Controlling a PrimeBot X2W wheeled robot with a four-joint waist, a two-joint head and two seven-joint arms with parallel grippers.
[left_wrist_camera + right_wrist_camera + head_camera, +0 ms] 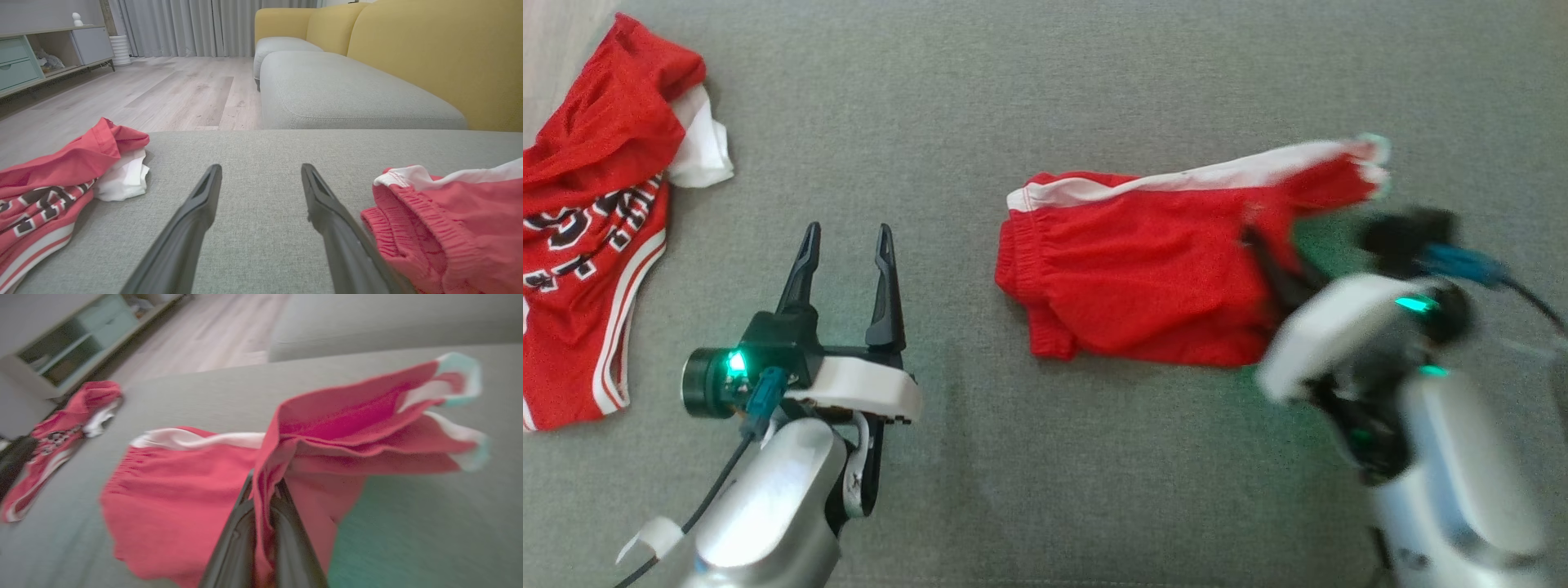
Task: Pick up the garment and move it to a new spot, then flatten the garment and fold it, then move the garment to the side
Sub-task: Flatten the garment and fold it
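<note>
Shorts (pixel 1143 278) lie on the cushion (pixel 1045 506) well apart from the jersey (pixel 588 245), their leg end, the end away from the jersey, raised by the right gripper (pixel 1255 237), whose jaws are pinched tight on red cloth. The left gripper (pixel 847 233) hovers between jersey and shorts, jaws spread wide, empty. A fold seems in hand: best carry the leg low and straight toward the waistband, hems aligned, left gripper pinning the waistband.
</note>
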